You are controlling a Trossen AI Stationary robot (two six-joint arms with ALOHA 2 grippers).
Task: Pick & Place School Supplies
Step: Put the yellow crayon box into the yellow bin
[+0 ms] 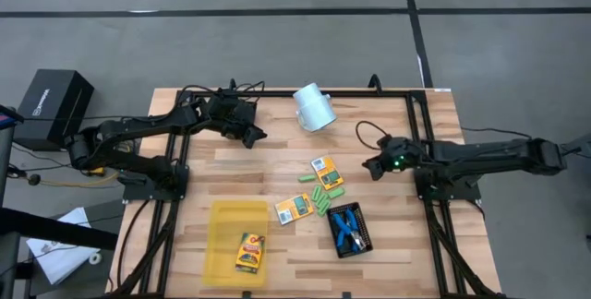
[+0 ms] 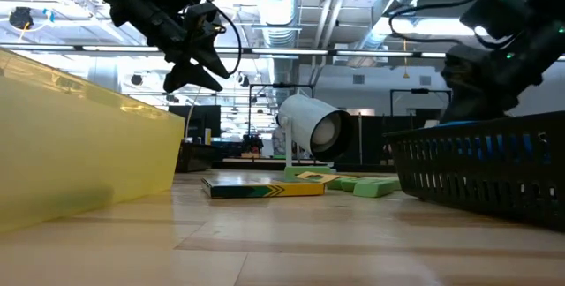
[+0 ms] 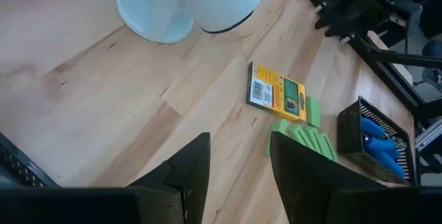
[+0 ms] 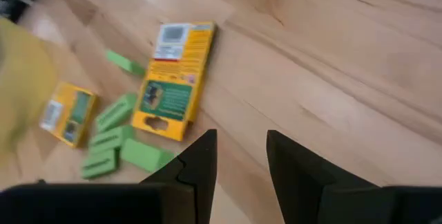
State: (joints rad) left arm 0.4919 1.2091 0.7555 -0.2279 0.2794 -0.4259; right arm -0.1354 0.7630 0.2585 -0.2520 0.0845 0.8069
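The right gripper [image 1: 372,164] hovers empty, fingers parted, just beside the orange-yellow box [image 1: 326,172] and green pieces [image 1: 322,200] mid-table, seemingly approaching to pick; next it must descend over one. The left gripper [image 1: 256,137] waits open near a white lamp [image 1: 314,107] (not in the way); a yellow tray [image 1: 225,236] lies near.

White lamp stands upright; yellow tray [image 1: 226,234], mesh tray [image 1: 361,237] nearby.

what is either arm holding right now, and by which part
Nothing is held. The left gripper and right gripper both hang above the table with bare wood showing between their fingers.
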